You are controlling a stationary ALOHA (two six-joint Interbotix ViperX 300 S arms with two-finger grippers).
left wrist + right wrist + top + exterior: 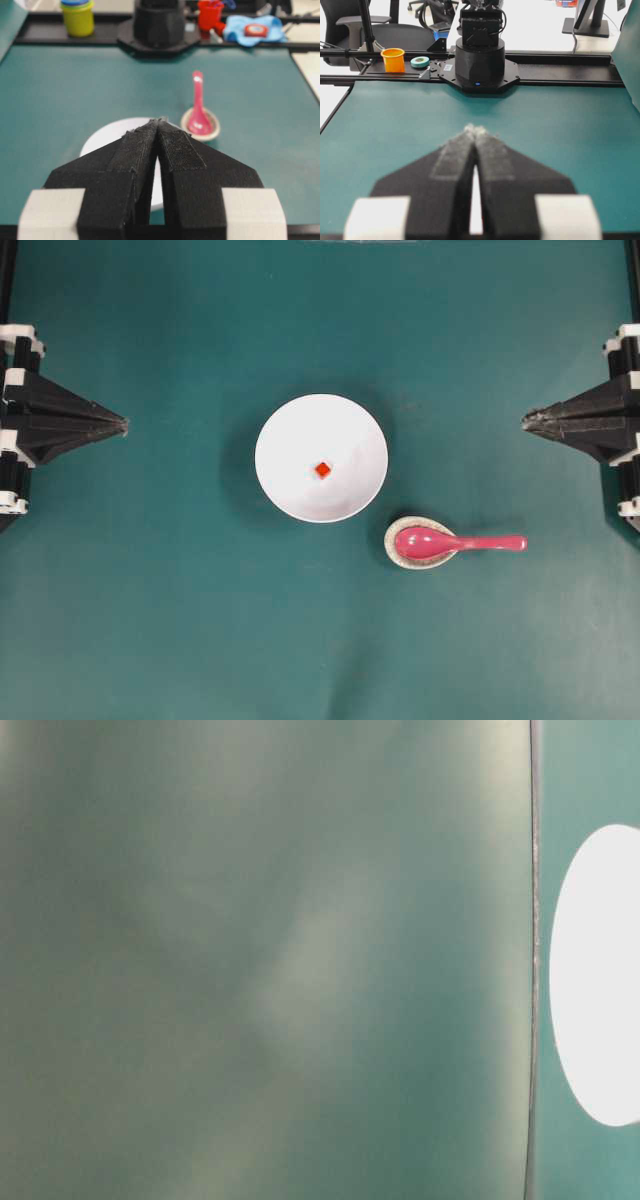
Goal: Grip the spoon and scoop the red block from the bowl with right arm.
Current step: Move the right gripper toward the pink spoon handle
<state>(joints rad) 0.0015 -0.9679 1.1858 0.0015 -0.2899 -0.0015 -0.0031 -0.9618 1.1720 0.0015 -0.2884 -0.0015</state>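
Green desk (pixel 150 620): spoon (pixel 455 542) on rest (pixel 405 558), handle toward my right gripper (pixel 526 420), nearer arm; both jaws together, empty; block (pixel 322 469) in bowl (pixel 285 425).

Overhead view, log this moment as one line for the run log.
phase: not started | right gripper: shut, empty | left gripper: shut, empty | glossy pink spoon: on speckled rest | tiny red block: in round white bowl
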